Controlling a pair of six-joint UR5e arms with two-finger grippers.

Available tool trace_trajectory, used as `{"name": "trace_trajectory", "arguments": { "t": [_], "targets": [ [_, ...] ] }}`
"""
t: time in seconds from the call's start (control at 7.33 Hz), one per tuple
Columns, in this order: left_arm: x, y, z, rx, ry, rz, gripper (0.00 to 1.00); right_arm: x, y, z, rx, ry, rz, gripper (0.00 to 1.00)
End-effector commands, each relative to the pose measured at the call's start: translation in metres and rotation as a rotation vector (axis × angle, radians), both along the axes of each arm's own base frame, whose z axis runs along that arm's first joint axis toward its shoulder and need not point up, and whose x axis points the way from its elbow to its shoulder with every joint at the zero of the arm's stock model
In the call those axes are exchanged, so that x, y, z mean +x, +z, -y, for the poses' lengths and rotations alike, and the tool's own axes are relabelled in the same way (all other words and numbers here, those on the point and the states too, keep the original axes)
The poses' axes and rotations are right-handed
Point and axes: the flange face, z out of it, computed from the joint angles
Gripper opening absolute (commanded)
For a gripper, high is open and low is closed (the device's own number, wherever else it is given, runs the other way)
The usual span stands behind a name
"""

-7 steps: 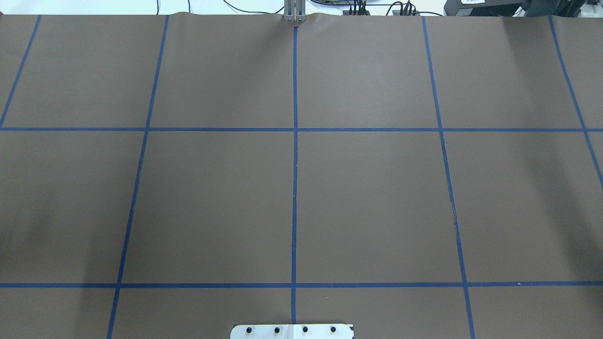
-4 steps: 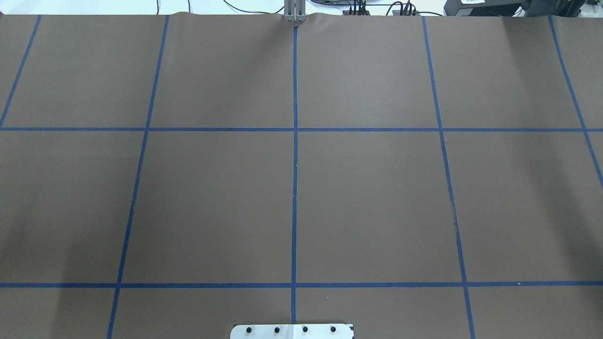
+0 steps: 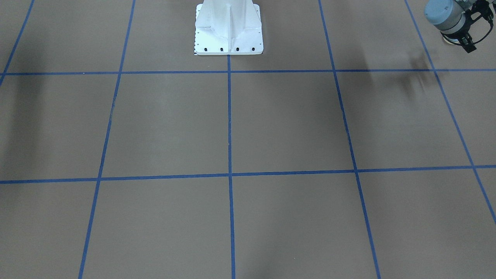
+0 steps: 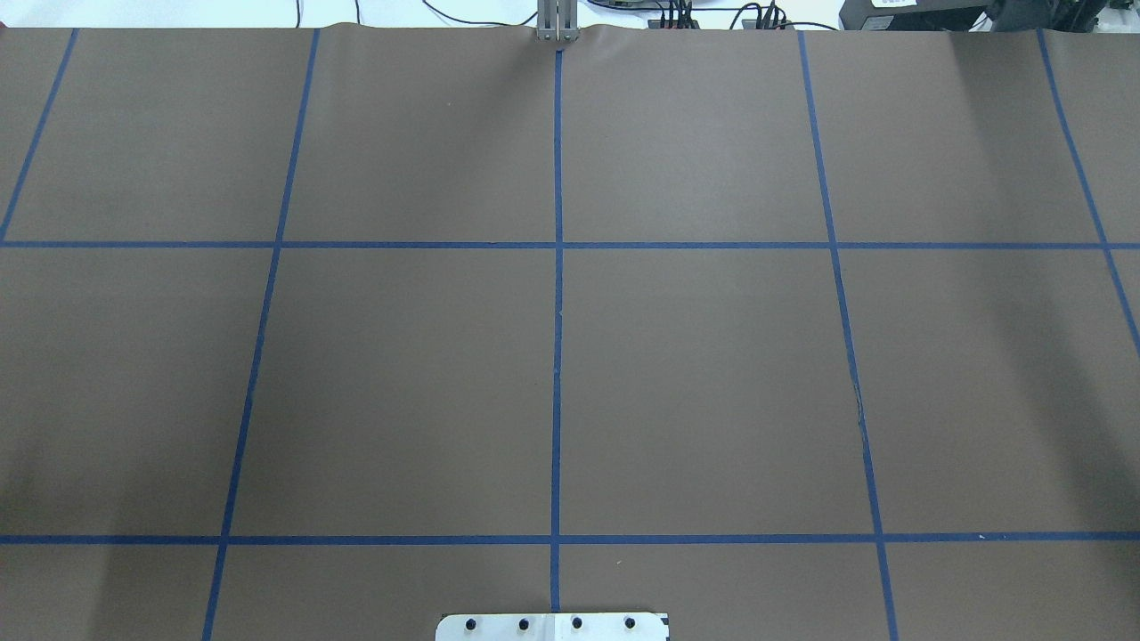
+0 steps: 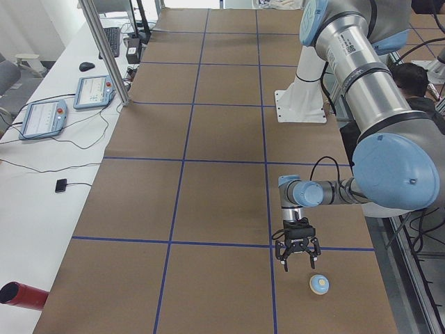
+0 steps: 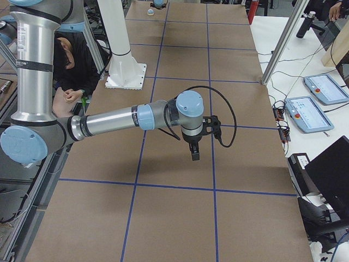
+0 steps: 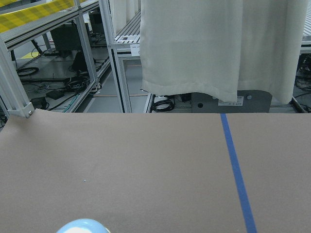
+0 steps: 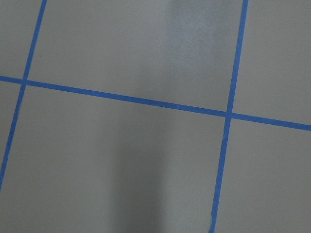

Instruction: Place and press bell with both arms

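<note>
Bell, light-blue dome on cream base, near left tool, right tool well apart, both wide open

Table cover — matt brown paper; right arm — smooth silver metal tube.

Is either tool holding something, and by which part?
Nothing is held. The bell sits on the table, apart from the left tool; the right tool looks bare.

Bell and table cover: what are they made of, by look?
Bell: smooth light-blue dome on a cream base, probably painted metal or plastic; too small to settle. Table cover: matte brown paper, apparently, rippled along its far edge.
</note>
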Motion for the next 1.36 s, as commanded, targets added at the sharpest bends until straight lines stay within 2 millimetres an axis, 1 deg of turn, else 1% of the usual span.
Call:
{"name": "trace_trajectory", "arguments": {
  "t": [0.0, 0.14, 0.27, 0.41, 0.55, 1.09, 1.23],
  "targets": [
    [0.007, 0.005, -0.009, -0.013, -0.009, 0.011, 1.00, 0.000, 0.000, 0.000, 0.001, 0.001, 0.000, 1.00],
    [0.014, 0.005, -0.014, -0.012, -0.010, 0.011, 1.00, 0.000, -0.001, 0.000, 0.002, 0.001, 0.000, 1.00],
    [0.019, 0.013, -0.022, -0.017, -0.014, 0.005, 1.00, 0.000, -0.002, 0.001, 0.005, 0.000, -0.001, 1.00],
    [0.022, 0.026, -0.033, -0.014, -0.006, -0.001, 1.00, 0.000, -0.002, 0.001, 0.006, -0.001, -0.002, 1.00],
    [0.024, 0.032, -0.040, -0.016, -0.008, -0.007, 1.00, 0.001, -0.002, 0.001, 0.006, 0.000, -0.002, 1.00],
    [0.030, 0.033, -0.055, -0.031, -0.040, 0.012, 1.00, 0.000, -0.002, 0.001, 0.006, -0.001, -0.002, 1.00],
    [0.029, 0.036, -0.056, -0.028, -0.040, 0.021, 1.00, 0.001, -0.002, 0.001, 0.006, 0.000, -0.002, 1.00]
  ]
}}
